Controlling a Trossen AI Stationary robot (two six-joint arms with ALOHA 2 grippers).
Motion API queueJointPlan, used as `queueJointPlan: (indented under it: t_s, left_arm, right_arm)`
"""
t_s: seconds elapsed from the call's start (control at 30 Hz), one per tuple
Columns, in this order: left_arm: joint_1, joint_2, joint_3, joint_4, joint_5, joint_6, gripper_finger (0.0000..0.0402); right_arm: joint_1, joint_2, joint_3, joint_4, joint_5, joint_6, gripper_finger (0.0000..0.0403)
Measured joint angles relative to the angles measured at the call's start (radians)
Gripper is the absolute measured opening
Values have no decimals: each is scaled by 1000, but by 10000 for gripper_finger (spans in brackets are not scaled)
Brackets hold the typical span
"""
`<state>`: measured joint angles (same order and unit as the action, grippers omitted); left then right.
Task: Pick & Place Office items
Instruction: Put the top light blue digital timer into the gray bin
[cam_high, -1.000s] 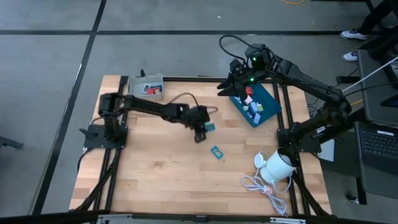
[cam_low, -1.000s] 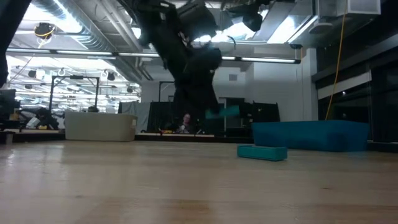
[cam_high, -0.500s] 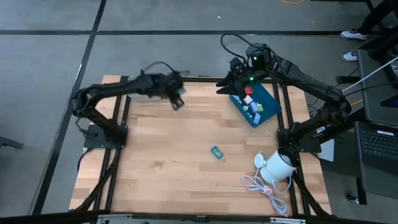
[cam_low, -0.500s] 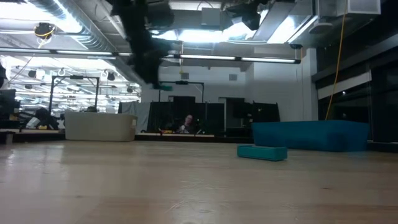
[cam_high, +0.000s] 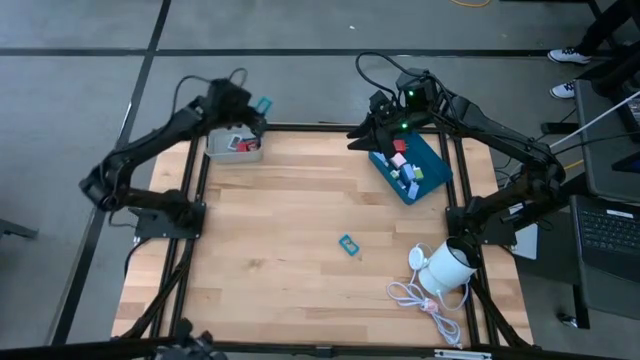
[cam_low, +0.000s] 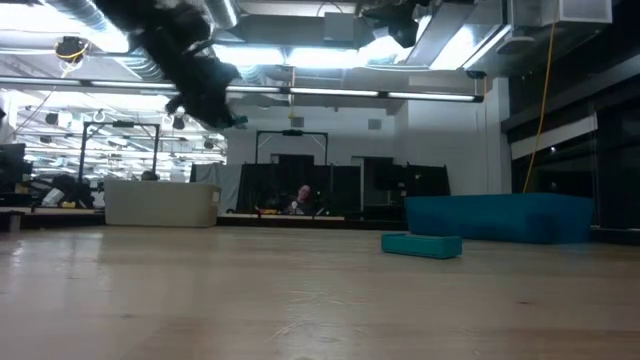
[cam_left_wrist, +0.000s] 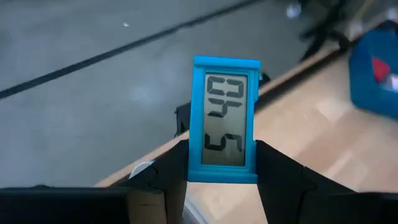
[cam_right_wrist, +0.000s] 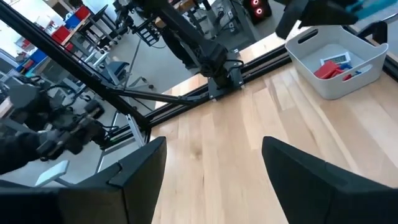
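In the low view the left arm (cam_low: 185, 55) is blurred. The blue tray (cam_left_wrist: 376, 71) runs off the left wrist view's edge. Pieces in the grey tray (cam_high: 233, 152) show clearly in the right wrist view.

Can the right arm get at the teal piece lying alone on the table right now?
Probably yes. The right gripper is open and empty by the blue tray, and bare table lies between it and the teal piece. The left gripper, holding a blue piece, is far off.

Teal piece (cam_low: 421, 245) on wood table (cam_low: 300, 310)
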<state>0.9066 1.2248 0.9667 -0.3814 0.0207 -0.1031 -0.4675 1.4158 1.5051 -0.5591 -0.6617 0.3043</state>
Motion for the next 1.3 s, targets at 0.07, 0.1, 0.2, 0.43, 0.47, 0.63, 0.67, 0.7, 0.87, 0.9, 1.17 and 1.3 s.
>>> queueJointPlan:
  t_s: [0.07, 0.1, 0.2, 0.43, 0.47, 0.63, 0.67, 0.7, 0.87, 0.9, 1.17, 1.3]
  left_arm:
    - [31, -56, -103, 80, 8, -34, 149]
    - [45, -83, -151, 94, 9, -41, 149]
    - [74, -160, -258, 91, 10, -53, 149]
    - [155, -274, -426, 88, 0, -126, 149]
    - [172, -277, -443, 85, 4, -126, 149]
    - [184, -268, -449, 112, 25, -115, 149]
    - [180, -267, -450, 112, 15, -128, 149]
    - [177, -266, -450, 116, 5, -140, 149]
    - [173, -264, -450, 124, -3, -153, 149]
    - [173, -264, -450, 125, -4, -154, 149]
    - [170, -268, -450, 181, -35, -296, 150]
    - [153, -268, -450, 233, -95, -372, 150]
  right_arm:
    - [0, 0, 0, 0, 0, 3, 271]
    - [0, 0, 0, 0, 0, 3, 271]
    - [0, 0, 0, 0, 0, 4, 271]
    - [0, 0, 0, 1, 15, 27, 271]
    - [0, 0, 0, 2, 22, 32, 271]
    - [0, 0, 0, 8, 27, 56, 271]
    - [0, 0, 0, 8, 28, 56, 271]
    - [0, 0, 0, 7, 37, 57, 271]
    - [0, 0, 0, 8, 52, 81, 271]
    - [0, 0, 0, 8, 52, 82, 271]
    - [0, 0, 0, 8, 52, 82, 271]
    - [0, 0, 0, 8, 52, 81, 271]
